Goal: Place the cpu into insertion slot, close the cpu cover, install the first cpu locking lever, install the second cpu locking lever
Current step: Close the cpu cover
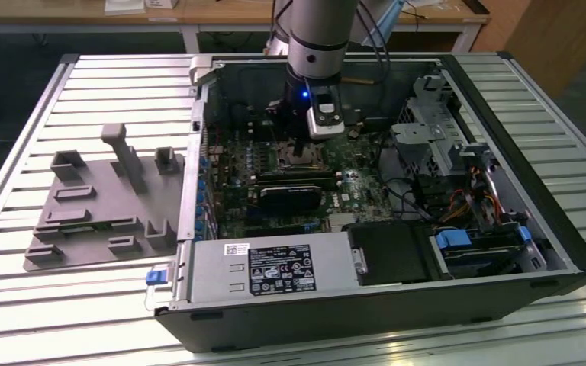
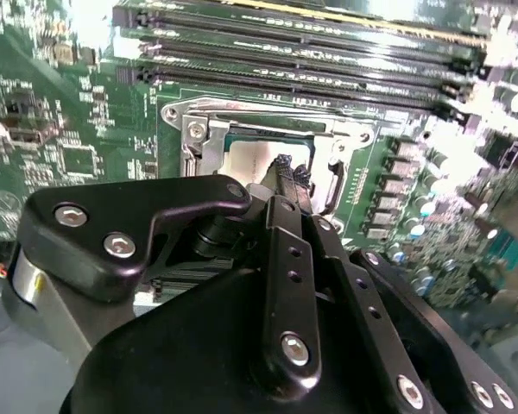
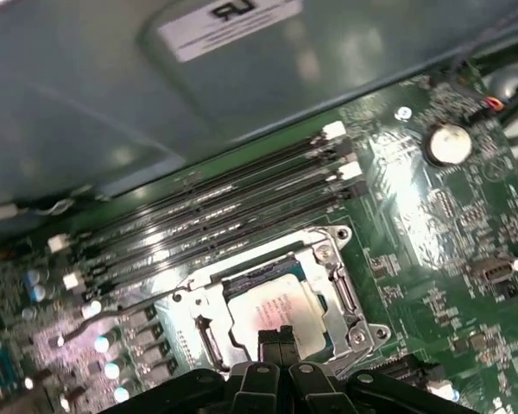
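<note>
1. In the first wrist view the gripper [image 3: 278, 338] has its jaws pressed together with nothing pinched between them. The joined tips sit over the near edge of the cpu [image 3: 281, 304], touching it or just above it; I cannot tell which
2. The cpu lies flat in the insertion slot [image 3: 335, 297], directly under and just beyond the tips. The cpu cover [image 3: 324, 259] appears to lie down around it, its window framing the pale face
3. A locking lever [image 3: 125, 310] runs out as a thin wire well off to one side of the jaws, and it looks unlatched
4. My judgement is that the chip is placed and the work stands at the cover-and-lever stage. To do this well, use the closed tips as one blunt pusher. Bear on the metal frame or the wire rather than on the chip's face, and press straight down without sliding. Keep clear of the memory slots [image 3: 216, 203], which lie beyond the tips, past the socket
5. The second wrist view looks along the gripper's own black linkage, so it shows how the tips line up with the chip from behind. It also gives a screwed corner of the cover, off to one side of the jaws
6. The first wrist view adds the lever wire and a coin cell [image 3: 447, 142] far to the other side of the jaws
7. The exterior view adds the setting: the arm reaches down from above into the open computer case [image 1: 537, 252] on a slatted table [image 1: 28, 305], and a grey fixture tray [image 1: 100, 206] lies well away from the jaws, outside the case
</note>
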Action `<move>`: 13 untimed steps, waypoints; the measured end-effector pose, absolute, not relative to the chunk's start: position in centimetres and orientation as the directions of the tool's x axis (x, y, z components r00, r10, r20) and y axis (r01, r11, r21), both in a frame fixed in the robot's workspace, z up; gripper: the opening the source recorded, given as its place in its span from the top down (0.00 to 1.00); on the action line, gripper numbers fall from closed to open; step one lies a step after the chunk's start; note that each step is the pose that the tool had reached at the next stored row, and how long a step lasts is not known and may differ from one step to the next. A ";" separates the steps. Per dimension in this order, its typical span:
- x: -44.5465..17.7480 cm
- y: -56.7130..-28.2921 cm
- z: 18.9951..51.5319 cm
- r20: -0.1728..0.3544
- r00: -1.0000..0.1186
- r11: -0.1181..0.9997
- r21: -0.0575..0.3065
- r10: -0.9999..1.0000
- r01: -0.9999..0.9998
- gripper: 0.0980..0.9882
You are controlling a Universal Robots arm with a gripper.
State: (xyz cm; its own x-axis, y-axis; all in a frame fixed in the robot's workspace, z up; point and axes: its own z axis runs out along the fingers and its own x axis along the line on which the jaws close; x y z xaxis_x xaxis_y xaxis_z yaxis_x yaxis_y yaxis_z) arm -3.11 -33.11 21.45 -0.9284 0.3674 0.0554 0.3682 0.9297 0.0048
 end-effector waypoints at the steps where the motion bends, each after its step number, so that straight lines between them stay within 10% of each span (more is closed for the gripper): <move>1: -3.1 -33.1 21.4 0.055 -0.935 0.936 0.005 0.350 0.351 1.00; 13: -3.1 -33.1 21.4 0.015 -0.981 0.981 0.014 0.196 0.196 1.00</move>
State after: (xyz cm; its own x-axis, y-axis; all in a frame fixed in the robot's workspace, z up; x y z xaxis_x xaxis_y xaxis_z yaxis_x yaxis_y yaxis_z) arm -3.11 -33.13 21.35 -0.9806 0.1956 0.0152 0.1958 0.9805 0.0141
